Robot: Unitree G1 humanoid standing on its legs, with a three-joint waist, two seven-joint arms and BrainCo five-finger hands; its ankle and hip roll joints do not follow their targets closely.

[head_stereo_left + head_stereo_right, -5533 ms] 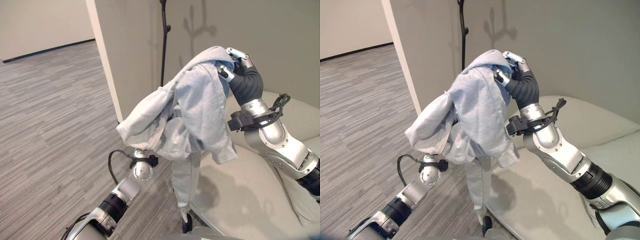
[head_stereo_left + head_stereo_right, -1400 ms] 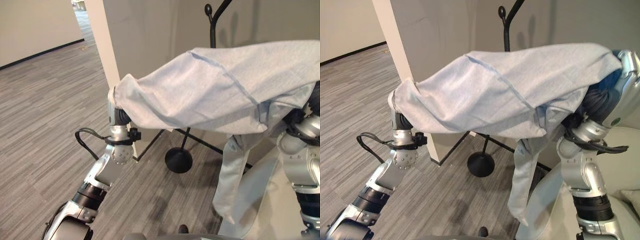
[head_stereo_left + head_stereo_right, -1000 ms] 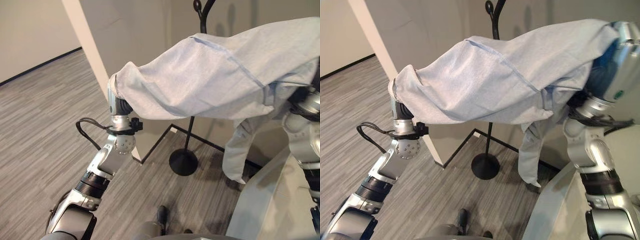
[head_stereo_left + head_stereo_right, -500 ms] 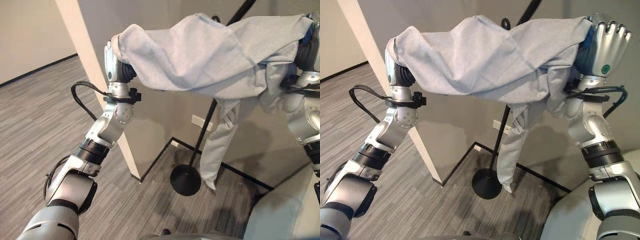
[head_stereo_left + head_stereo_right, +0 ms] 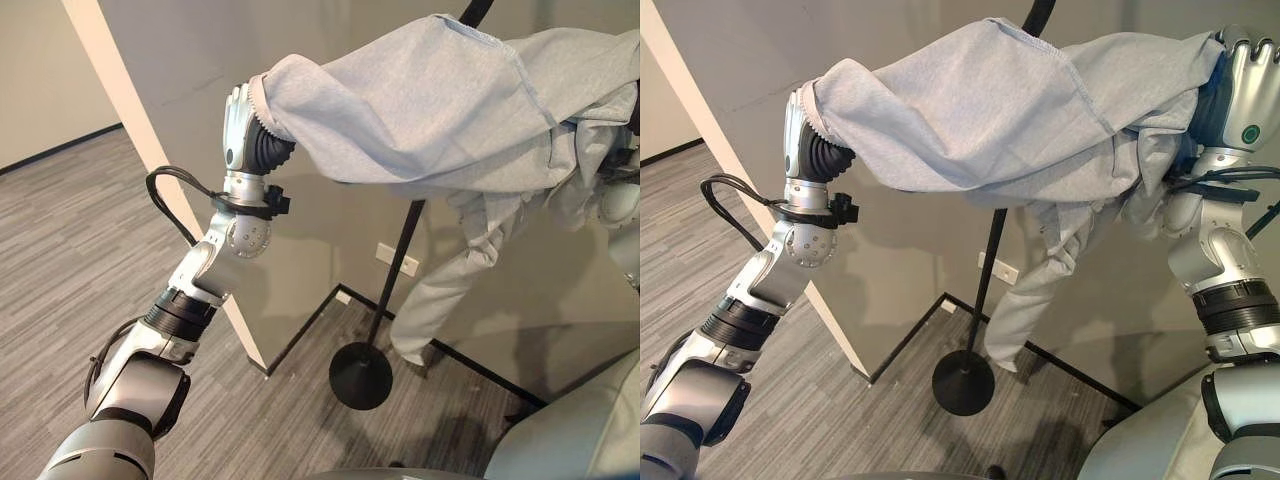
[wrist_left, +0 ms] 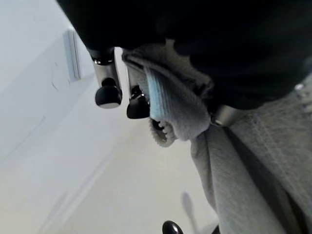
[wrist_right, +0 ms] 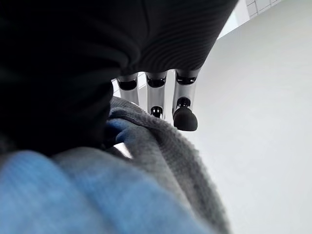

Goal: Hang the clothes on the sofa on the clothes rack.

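Pale grey sweatshirt of soft knit cloth was held stretched between the two raised hands, high above the floor, with one sleeve hanging loose beside the rack's pole. Compared with a second before, the garment had been lifted higher and carried closer to the black metal clothes rack, whose slanted upper arm was now seen passing behind the cloth's top edge; the hang was judged near but not yet made, since no hook was seen catching the fabric. The left hand was pinched on a cuffed edge, its fingers curled over the knit in the left wrist view. The right hand had its fingers bent over a fold of the same cloth. The round black base stood on the grey carpet floor, near a beige wall corner. The pale sofa lay at the lower right, well apart from the base.
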